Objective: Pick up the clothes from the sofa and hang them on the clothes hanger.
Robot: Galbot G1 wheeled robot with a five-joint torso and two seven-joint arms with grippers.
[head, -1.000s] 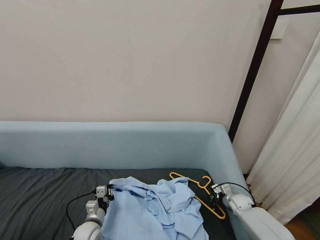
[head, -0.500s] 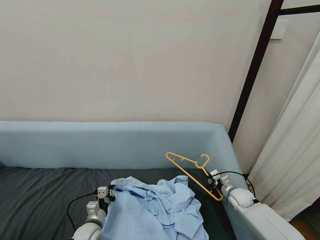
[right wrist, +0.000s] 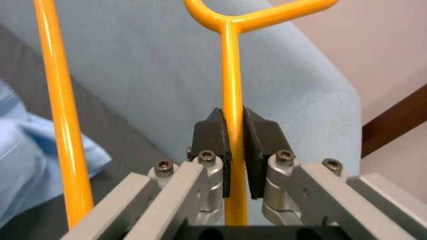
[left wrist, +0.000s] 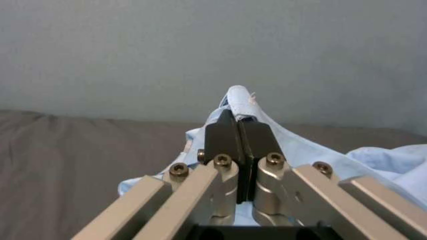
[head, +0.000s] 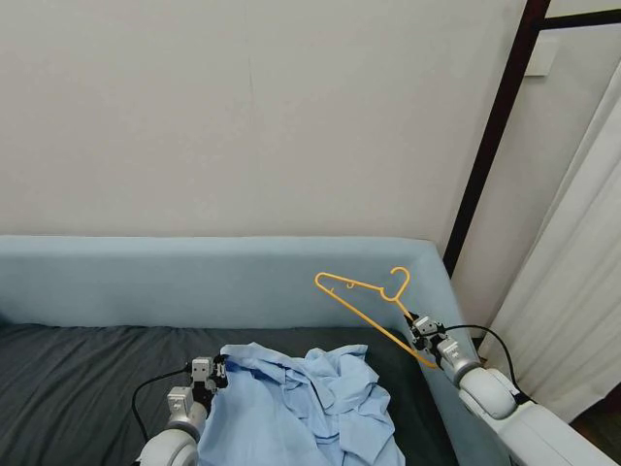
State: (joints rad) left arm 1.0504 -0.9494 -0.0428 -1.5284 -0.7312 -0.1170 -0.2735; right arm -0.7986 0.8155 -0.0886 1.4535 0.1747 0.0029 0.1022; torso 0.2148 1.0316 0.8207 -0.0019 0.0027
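Hanger [right wrist: 230, 75], orange: long axis slanting down toward lower right, hook up; right hand [right wrist: 233, 125] clamped on it; left hand [left wrist: 238, 125] pinching blue shirt [head: 310, 408].

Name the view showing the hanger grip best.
Right wrist view: right end effector clamps the hanger close up. Head view shows the whole hanger aloft, small. Left wrist view faces the shirt.

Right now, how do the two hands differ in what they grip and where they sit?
The left hand grips a shirt fold, low over the sofa seat; the right hand grips the hanger by a bar, higher, beside the sofa's arm. The shirt lies on the seat; the hanger is clear in the air. Both hands are shut.
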